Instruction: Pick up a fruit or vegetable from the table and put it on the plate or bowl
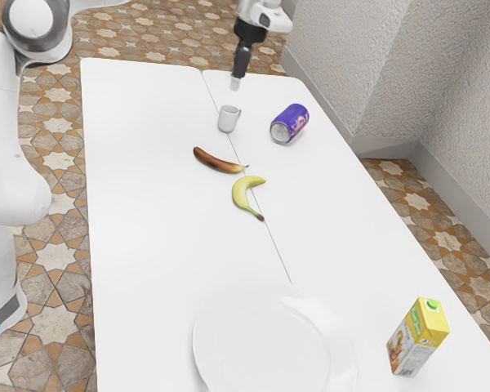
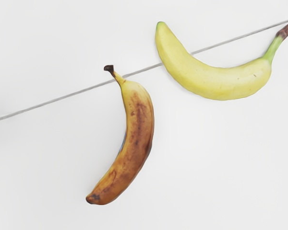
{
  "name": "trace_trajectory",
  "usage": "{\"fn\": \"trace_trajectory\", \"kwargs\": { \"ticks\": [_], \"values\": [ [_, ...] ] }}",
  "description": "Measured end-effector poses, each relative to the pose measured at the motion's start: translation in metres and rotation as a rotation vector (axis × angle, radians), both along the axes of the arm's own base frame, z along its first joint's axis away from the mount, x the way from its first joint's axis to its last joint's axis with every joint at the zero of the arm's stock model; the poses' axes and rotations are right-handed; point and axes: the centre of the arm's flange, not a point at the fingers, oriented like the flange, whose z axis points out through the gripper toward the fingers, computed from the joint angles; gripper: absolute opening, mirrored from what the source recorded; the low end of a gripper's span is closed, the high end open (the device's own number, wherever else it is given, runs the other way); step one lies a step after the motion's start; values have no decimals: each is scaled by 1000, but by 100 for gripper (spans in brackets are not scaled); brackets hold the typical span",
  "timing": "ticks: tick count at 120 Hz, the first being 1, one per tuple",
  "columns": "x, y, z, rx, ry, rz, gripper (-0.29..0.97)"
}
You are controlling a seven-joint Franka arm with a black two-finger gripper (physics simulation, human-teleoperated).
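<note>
A brown, overripe banana [image 1: 218, 161] [image 2: 129, 140] lies on the white table [image 1: 147, 245], just past the table's seam. Beside it, toward the front, a yellow banana [image 1: 247, 193] [image 2: 212, 68] lies across the seam. A large white plate [image 1: 265, 343] rests at the table's front edge. My gripper [image 1: 237, 82] hangs high over the table, pointing straight down, and holds nothing. In the exterior view it stands above the mug; the wrist view looks down on both bananas from well above.
A small white mug [image 1: 228, 118] and a purple can [image 1: 289, 123] on its side sit at the far end. A yellow juice carton [image 1: 416, 336] stands at the front right corner. A wall runs along the exterior view's right.
</note>
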Motion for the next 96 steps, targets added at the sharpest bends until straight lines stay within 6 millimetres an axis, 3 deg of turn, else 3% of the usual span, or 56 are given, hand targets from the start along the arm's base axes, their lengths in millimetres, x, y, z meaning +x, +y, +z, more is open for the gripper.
{"fn": "trace_trajectory", "kwargs": {
  "ticks": [32, 96],
  "values": [
    [12, 2, 10, 13, -113, -110, 68],
    [16, 3, 13, 17, -154, -233, 68]
  ]
}}
